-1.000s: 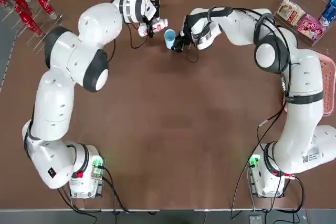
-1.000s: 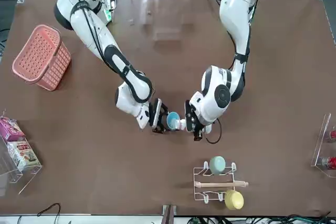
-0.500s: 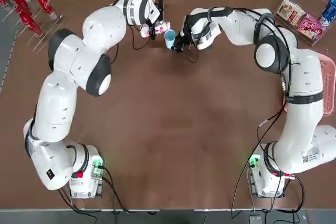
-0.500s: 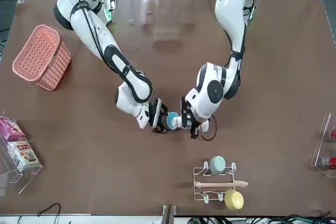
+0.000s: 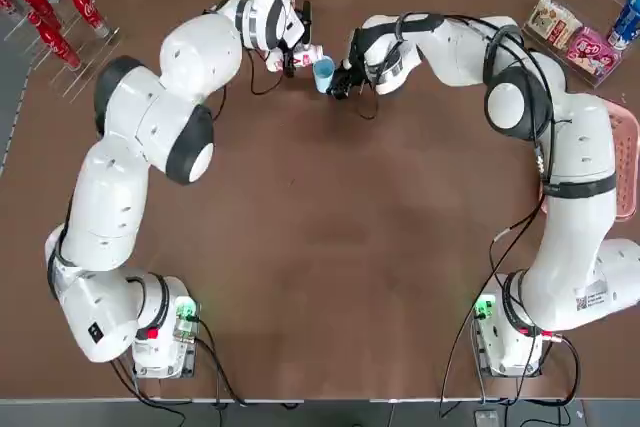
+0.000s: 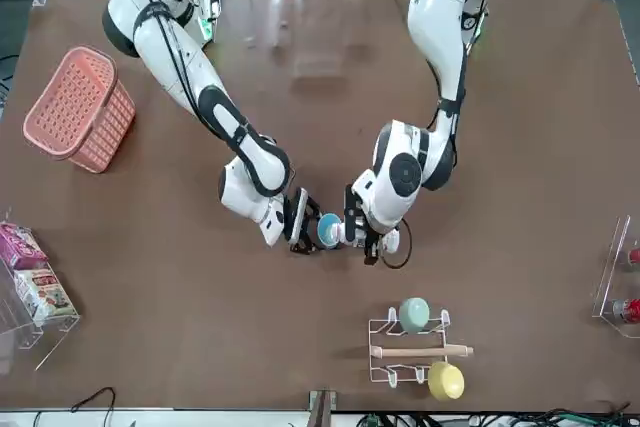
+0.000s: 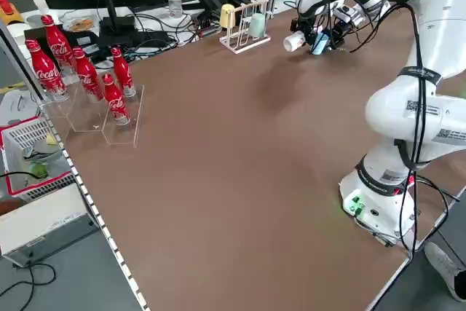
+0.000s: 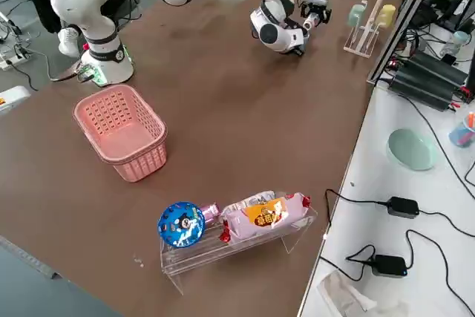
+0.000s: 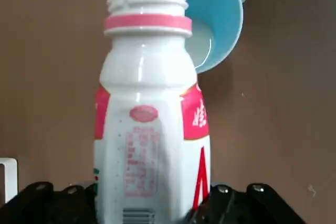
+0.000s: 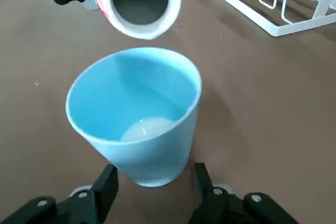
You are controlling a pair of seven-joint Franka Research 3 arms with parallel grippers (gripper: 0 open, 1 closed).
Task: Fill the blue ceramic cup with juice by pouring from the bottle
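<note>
Currently, the white bottle (image 9: 152, 145) is clamped between the left gripper's 2 fingers (image 9: 226, 203) and the blue cup (image 10: 136, 108) between the right's 2. Juice could be spilled past the rim if either were shifted mid-pour; the bottle's mouth is held tipped beside the cup's opening, a little juice (image 10: 149, 128) inside.

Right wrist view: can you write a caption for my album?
Uncapped white bottle tipped over a blue cup with whitish liquid inside.
</note>
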